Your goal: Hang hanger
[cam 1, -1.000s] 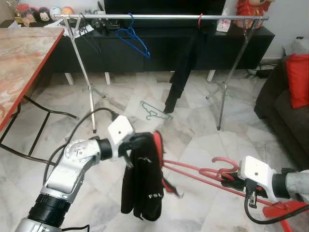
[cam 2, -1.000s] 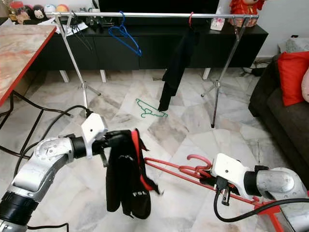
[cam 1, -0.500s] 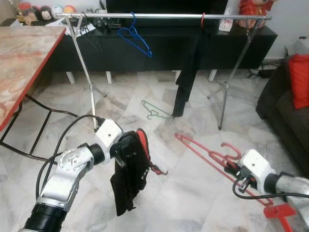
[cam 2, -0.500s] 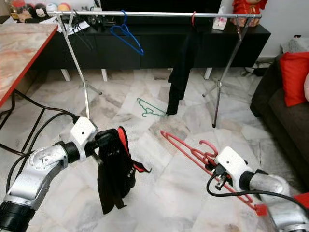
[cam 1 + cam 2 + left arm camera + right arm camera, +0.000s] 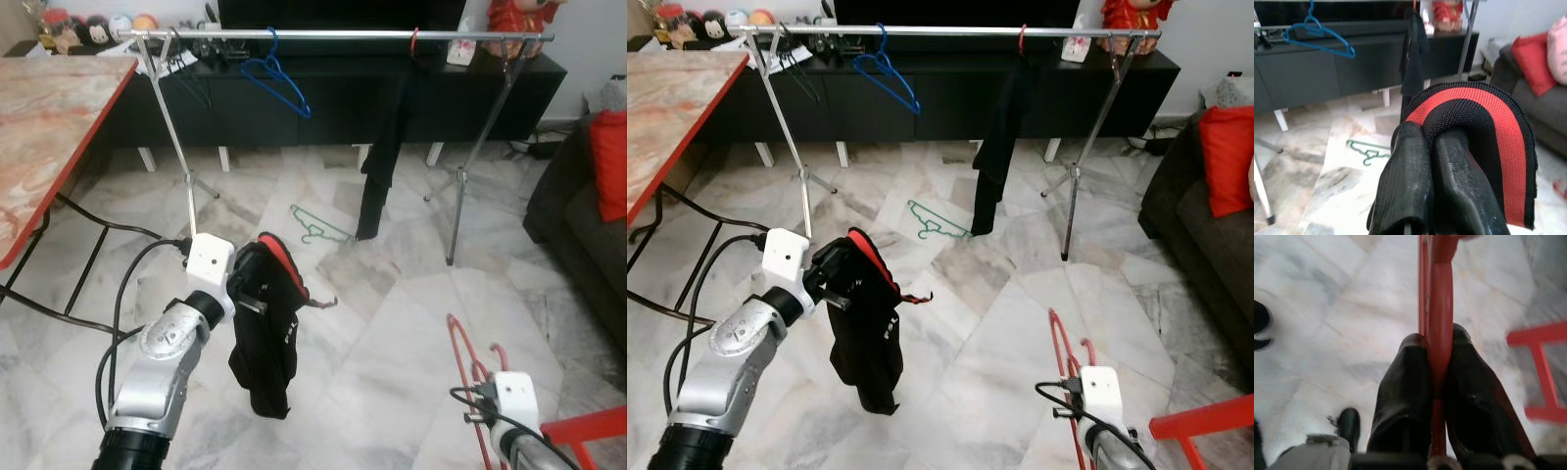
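1. While the left gripper (image 5: 257, 290) pinches a black garment (image 5: 266, 343) above the floor (image 5: 392, 323), the red hanger (image 5: 460, 345) stands low on the right, far from the rail (image 5: 333, 35).
2. Left wrist: fingers (image 5: 1449, 191) closed on red-striped cloth.
3. Right wrist: the right gripper (image 5: 1439, 382) clamps the hanger's bar.

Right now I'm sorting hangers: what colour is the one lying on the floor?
Green hanger, clearest in the right eye view.
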Robot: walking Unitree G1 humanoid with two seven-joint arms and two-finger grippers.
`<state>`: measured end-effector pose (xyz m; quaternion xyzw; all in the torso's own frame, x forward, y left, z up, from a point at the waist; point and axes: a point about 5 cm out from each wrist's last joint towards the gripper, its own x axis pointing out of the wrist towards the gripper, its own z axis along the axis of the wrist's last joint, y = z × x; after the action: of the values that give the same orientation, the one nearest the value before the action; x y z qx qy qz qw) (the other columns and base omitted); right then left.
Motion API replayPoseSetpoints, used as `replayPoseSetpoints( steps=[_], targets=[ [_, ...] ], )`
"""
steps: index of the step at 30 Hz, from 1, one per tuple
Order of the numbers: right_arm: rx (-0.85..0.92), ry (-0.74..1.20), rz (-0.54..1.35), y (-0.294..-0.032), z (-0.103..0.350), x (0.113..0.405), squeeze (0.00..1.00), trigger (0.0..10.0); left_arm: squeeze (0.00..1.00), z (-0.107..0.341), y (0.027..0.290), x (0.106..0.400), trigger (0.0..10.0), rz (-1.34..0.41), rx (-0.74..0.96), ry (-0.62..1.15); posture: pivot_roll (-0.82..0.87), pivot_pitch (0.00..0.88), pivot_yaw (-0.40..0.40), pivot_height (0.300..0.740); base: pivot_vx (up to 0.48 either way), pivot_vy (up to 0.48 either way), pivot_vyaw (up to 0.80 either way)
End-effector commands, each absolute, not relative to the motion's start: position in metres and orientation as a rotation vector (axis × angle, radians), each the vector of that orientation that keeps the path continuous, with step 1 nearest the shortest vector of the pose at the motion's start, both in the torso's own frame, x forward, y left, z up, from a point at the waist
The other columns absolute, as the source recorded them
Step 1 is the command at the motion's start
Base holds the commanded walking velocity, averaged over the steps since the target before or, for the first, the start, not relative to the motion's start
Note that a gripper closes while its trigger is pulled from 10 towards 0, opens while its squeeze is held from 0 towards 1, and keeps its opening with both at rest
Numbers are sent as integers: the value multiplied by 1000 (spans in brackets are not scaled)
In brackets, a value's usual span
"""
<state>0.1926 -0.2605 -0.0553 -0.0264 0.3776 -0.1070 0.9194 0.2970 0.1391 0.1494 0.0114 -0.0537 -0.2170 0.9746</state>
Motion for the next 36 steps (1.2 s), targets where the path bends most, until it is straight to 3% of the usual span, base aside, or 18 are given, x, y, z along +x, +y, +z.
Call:
replayPoseSetpoints(
  steps=[1, 6, 10, 14, 18, 20, 36],
  targets=[
    [-56, 775, -294, -262, -59, 186, 0, 10000, 0, 159, 140, 294, 10000, -431, -5, -147, -65, 22, -14, 740, 0, 0, 0],
    [-121, 775, -527, -265, -62, 178, 0, 10000, 0, 157, 137, 289, 10000, -474, -15, -129, -62, 6, 7, 740, 0, 0, 0],
    [-65, 798, -656, -264, -66, 172, 0, 10000, 0, 160, 135, 290, 10000, -497, -8, -131, -66, 0, 20, 740, 0, 0, 0],
    [-24, 805, -520, -258, -68, 177, 0, 10000, 0, 162, 135, 292, 10000, -492, -7, -132, -66, 0, 25, 740, 0, 0, 0],
    [-87, 824, -339, -253, -67, 183, 0, 10000, 0, 161, 145, 295, 10000, -337, 1, -128, -65, 7, 33, 740, 0, 0, 0],
    [-22, 843, -252, -248, -68, 185, 0, 10000, 0, 161, 154, 293, 10000, -232, 30, -138, -61, 22, 25, 740, 0, 0, 0],
    [-26, 889, -161, -254, -67, 185, 0, 10000, 0, 161, 174, 271, 10000, 10, 26, -169, -45, 60, -21, 740, 0, 0, 0]
  ],
)
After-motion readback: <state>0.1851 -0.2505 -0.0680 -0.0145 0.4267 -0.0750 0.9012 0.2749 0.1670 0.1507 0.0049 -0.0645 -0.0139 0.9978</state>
